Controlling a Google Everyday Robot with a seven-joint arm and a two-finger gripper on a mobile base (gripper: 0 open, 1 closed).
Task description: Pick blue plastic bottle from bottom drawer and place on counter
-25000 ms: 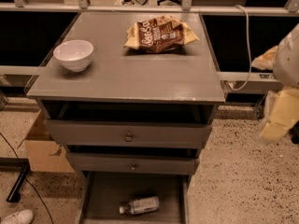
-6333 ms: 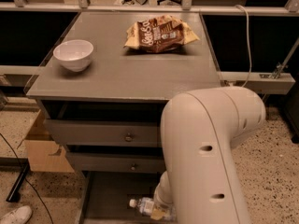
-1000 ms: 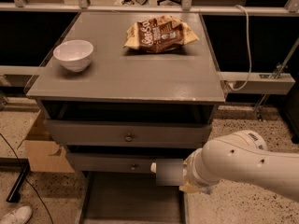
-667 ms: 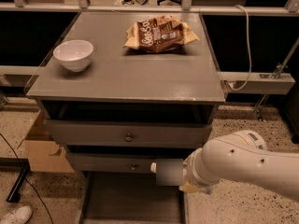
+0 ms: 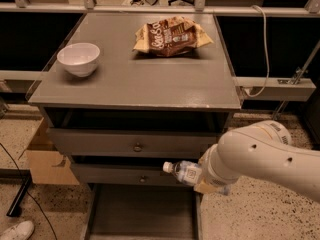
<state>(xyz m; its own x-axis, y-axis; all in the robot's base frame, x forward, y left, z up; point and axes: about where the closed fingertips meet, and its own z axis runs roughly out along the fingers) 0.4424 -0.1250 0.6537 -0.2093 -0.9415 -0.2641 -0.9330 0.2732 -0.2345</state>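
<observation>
The blue plastic bottle, clear with a white cap pointing left, hangs in the air in front of the middle drawer, above the open bottom drawer. My gripper is shut on its right end, mostly hidden behind my white arm at the cabinet's right. The drawer's grey floor shows nothing lying on it. The grey counter is above, well over the bottle.
A white bowl stands at the counter's left and a brown chip bag at its back right. Two upper drawers with knobs are closed. A cardboard box and a shoe are on the floor at the left.
The bottle left the bottom drawer's floor after my gripper closed on it. Over the last second my arm has risen slightly with the bottle.
</observation>
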